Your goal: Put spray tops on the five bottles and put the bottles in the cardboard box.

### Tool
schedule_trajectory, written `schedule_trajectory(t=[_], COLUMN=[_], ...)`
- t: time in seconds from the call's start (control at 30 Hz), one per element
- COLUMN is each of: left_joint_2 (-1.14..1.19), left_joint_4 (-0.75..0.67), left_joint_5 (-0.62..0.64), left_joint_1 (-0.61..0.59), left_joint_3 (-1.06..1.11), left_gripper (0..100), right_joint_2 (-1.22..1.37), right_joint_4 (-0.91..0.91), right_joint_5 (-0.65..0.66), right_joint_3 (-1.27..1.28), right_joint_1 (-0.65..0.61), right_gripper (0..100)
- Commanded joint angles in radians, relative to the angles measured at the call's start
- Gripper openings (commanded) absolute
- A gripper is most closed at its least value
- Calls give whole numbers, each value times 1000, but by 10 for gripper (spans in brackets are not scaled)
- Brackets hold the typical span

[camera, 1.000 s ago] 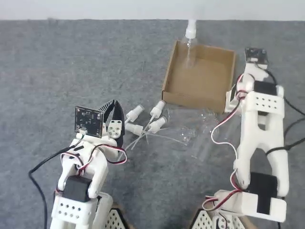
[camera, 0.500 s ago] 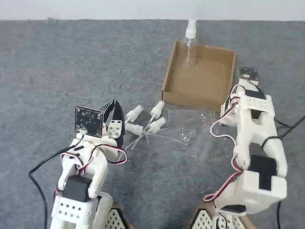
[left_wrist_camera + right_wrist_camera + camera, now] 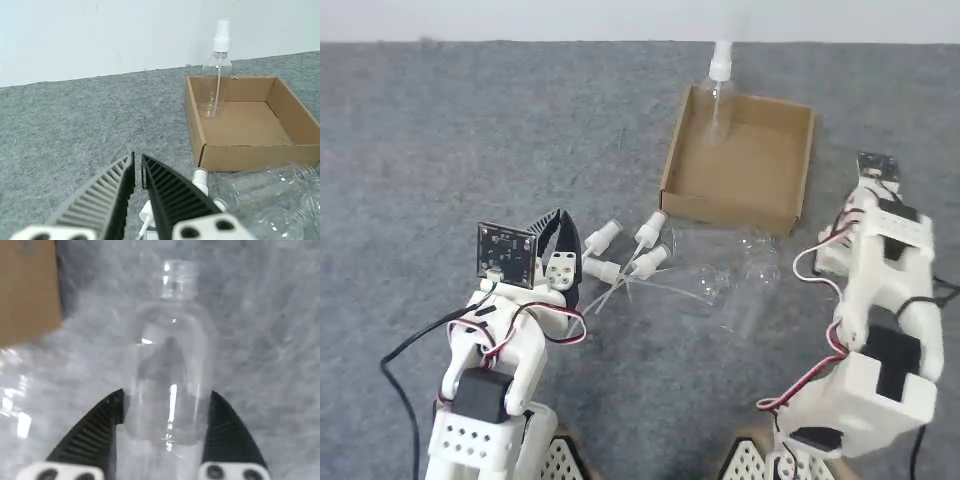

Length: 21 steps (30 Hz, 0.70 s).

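A cardboard box (image 3: pixel 738 190) sits open at the far middle of the grey mat. One clear bottle with a white spray top (image 3: pixel 720 70) stands in its far left corner. Several loose spray tops (image 3: pixel 650 228) lie in front of the box, with uncapped clear bottles (image 3: pixel 760 262) beside them. My left gripper (image 3: pixel 562 216) rests just left of the spray tops, its fingers (image 3: pixel 150 175) almost together with nothing between them. My right gripper (image 3: pixel 165 396) is open, straddling an uncapped bottle (image 3: pixel 169 375) that lies on the mat. The right arm (image 3: pixel 880 250) stands right of the box.
The box corner (image 3: pixel 27 290) is close to the bottle under my right gripper. More clear bottles (image 3: pixel 265 187) lie by the box's front wall. A white wall (image 3: pixel 100 35) backs the mat. Open mat lies at the far left.
The right arm has drawn back from the box's right wall toward the near right. The left arm, the spray tops and the box have stayed put.
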Motion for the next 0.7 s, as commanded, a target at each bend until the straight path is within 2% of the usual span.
schedule_trajectory(t=[0.0,0.13,0.23,0.47,0.67], left_joint_2=[-5,38,173,692,1079], left_joint_4=[9,86,87,209,224], left_joint_5=[-61,-100,-157,-276,-402], left_joint_1=[-8,-8,-8,2,-5], left_joint_3=[-42,-122,-183,-496,-694], left_gripper=[11,11,11,16,136], right_joint_2=[-15,-15,-15,-15,-44], right_joint_4=[-2,44,70,94,84], right_joint_5=[224,384,480,681,850], right_joint_3=[-5,-5,-5,-5,54], right_joint_1=[65,140,188,283,331], right_gripper=[28,27,27,26,27])
